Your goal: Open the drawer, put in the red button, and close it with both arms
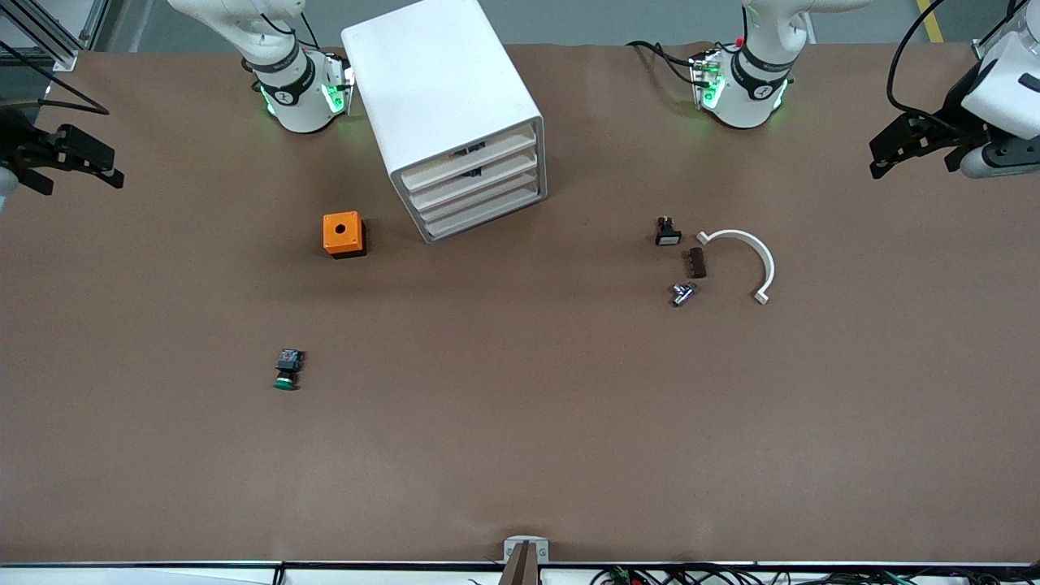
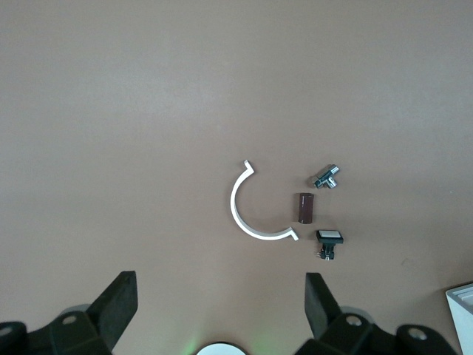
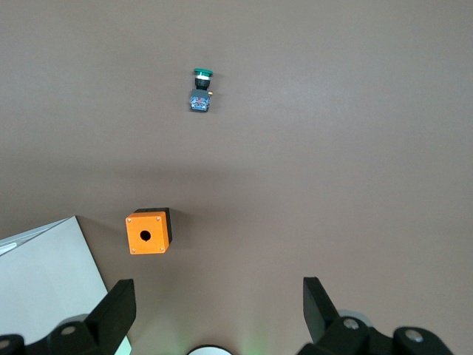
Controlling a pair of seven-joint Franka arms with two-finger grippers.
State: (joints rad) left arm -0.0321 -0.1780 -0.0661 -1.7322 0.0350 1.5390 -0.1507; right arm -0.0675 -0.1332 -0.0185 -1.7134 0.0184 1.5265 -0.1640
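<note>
Near to far. Closest to the front camera, a green-capped button [image 1: 286, 370] is lying on its side on the table [image 1: 520, 455], toward the right arm's end, long axis running roughly near-far w/ cap nearest. No red button is showing in any view, so its bearing from the fingers can't be given; it may be hidden.

Farther up, toward the left arm's end, small parts are sitting close together but apart: metal fitting [image 1: 682, 293], brown block [image 1: 695, 262], white arc [image 1: 743, 260], white-faced switch [image 1: 668, 233]. An orange box [image 1: 344, 235] w/ a top hole is sitting just beside the drawer unit [image 1: 451, 106].

The unit's drawer fronts are facing the front camera, angled toward the left arm's end; all look shut or nearly so.

The right gripper [image 1: 110, 166] is hanging over the table edge at its own end and the left gripper [image 1: 876, 160] likewise at the other, both w/ fingers spread wide, holding nothing.

Judgement: the first pull is coming from the front of the drawers; neither arm is clearly nearer. The table is flat, matte and brown, and approach room is ample.
</note>
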